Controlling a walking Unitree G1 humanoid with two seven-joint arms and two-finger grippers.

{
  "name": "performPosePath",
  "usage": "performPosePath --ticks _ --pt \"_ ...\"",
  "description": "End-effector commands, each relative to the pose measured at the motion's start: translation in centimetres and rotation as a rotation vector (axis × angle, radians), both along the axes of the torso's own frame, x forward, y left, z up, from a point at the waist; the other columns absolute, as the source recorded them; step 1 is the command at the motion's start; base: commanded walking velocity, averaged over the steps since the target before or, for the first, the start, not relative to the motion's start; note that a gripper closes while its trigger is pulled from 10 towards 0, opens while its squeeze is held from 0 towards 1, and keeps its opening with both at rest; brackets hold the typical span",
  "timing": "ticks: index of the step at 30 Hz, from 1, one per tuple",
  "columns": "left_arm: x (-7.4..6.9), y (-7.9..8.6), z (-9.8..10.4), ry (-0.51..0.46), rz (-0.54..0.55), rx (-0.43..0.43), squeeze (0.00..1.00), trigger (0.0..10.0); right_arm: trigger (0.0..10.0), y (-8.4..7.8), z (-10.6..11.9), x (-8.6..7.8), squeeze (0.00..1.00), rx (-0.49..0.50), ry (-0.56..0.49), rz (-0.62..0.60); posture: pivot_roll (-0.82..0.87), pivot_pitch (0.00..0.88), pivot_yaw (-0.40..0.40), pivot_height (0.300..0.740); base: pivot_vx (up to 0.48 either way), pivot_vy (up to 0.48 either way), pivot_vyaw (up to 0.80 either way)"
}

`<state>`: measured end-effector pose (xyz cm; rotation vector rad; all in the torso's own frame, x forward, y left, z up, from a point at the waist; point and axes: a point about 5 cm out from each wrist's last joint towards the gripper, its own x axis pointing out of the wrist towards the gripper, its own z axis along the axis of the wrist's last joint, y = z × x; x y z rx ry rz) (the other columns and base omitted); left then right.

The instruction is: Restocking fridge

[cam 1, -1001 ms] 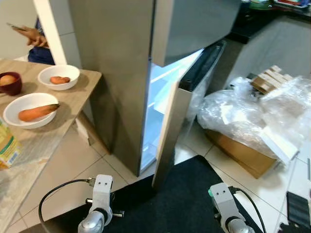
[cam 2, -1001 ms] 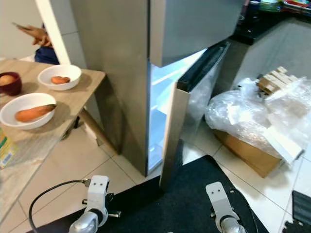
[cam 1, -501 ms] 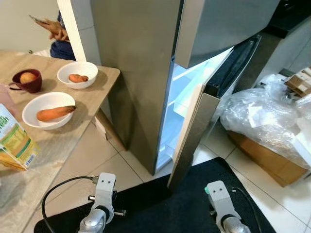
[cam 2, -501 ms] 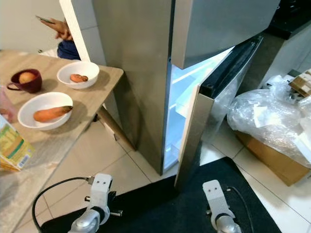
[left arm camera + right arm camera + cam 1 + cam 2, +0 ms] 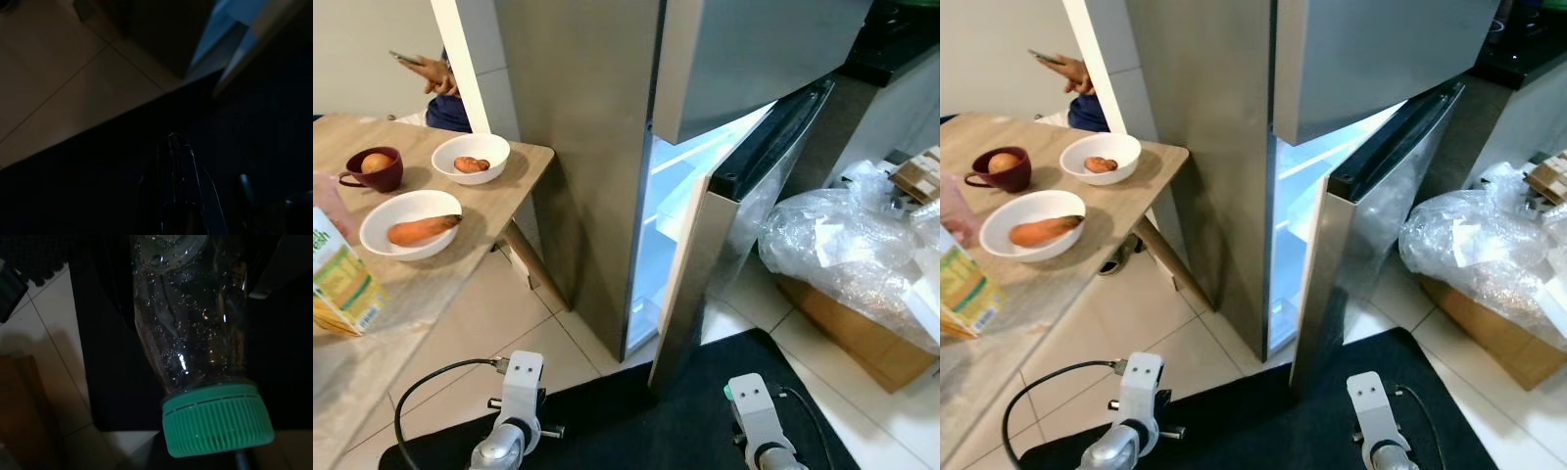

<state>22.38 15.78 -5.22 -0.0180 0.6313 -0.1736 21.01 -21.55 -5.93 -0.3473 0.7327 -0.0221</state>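
Standing ajar, the fridge (image 5: 705,147) adjoins a wooden table (image 5: 460,255); tiled floor (image 5: 499,323).

Half-open fridge door (image 5: 700,264) leaves a seemingly narrow gap.

Two white bowls (image 5: 409,209) (image 5: 471,152); one maroon cup (image 5: 374,168); one carton (image 5: 340,286); one green-capped bottle (image 5: 195,338).

Fridge ahead, table to its left, wrapped bundle to its right.
The fridge (image 5: 607,147) stands with its lower door (image 5: 705,255) ajar; the table (image 5: 460,255) bears two bowls (image 5: 406,220), a cup (image 5: 374,168) and a carton (image 5: 342,289); the plastic-wrapped bundle (image 5: 847,255) lies on a box (image 5: 847,328).
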Motion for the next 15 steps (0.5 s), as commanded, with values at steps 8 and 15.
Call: performPosePath --ticks 8,15 --pt "1.0 0.7 1.1 -0.103 0.038 0.023 0.00 10.0 10.0 0.0 -0.3 -0.5 0.00 0.006 0.014 -0.015 -0.09 0.078 0.004 0.740 0.000 0.000 0.00" --pt "3.0 1.2 3.0 -0.218 0.010 0.040 0.00 10.0 10.0 -0.2 -0.4 -0.8 0.00 0.003 0.016 -0.018 -0.10 0.088 0.013 0.740 0.000 0.000 0.00"
